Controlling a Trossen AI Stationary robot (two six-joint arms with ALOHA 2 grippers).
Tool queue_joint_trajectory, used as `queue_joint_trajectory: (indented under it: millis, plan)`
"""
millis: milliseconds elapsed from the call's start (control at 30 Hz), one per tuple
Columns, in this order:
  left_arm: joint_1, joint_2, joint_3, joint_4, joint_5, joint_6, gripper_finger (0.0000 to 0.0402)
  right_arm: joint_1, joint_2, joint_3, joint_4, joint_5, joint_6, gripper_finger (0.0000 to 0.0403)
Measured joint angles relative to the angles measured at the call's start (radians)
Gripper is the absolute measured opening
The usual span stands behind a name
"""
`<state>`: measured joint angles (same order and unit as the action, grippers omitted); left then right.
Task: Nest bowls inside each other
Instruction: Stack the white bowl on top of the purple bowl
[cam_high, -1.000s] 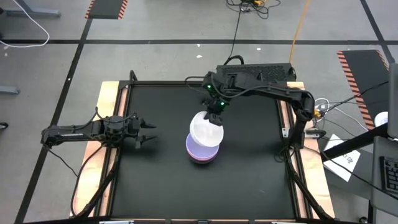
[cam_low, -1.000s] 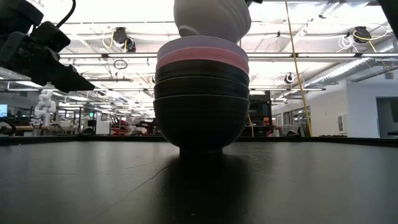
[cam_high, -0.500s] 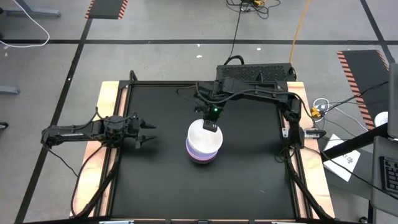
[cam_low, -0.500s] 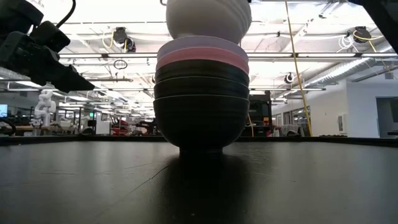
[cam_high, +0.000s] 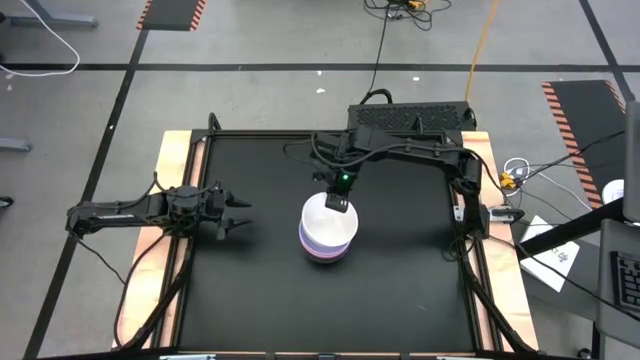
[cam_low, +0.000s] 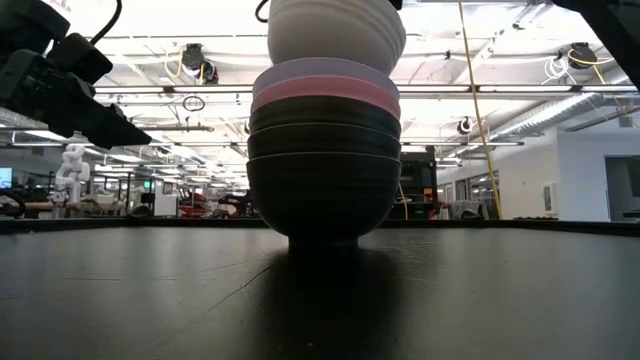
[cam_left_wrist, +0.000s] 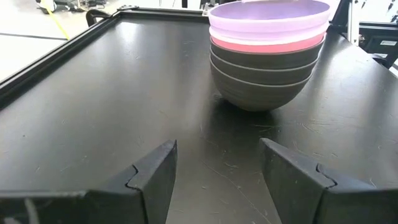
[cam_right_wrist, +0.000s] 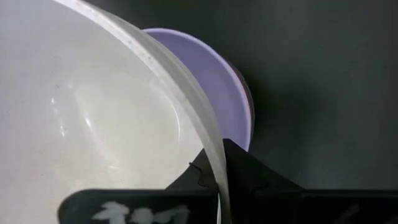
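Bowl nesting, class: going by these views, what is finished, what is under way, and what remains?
Done: five round plastic bowls sit nested mid-table, three black bowls at the bottom, the pink bowl, then the lavender bowl. Under way: the right pincer grips the rim of the white plastic bowl just above the stack. Left: lower and release it. The left pincer waits open at the table's left.

The bench is open on all sides of the stack of bowls; from above the way is blocked by the white bowl in the right hand; the left hand, fingers spread, waits well apart at the bench's left edge.
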<state>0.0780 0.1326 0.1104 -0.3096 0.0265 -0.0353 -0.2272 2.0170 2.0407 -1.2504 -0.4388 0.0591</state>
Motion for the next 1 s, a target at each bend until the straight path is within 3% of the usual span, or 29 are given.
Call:
queue_joint_trajectory:
  millis: [267,633,1000]
  plan:
    - [0.0,0.0,0.0,0.0,0.001,0.001,0.023,0.0,0.027,0.0,-0.014,-0.003,-0.008,0.0]
    - [0.0,0.0,-0.001,0.0,0.011,0.002,0.023,0.014,0.086,0.0,-0.109,0.098,-0.004,0.0]
    - [0.0,0.0,-0.002,-0.001,0.021,0.002,0.023,0.037,0.096,0.0,-0.096,0.098,-0.004,0.0]
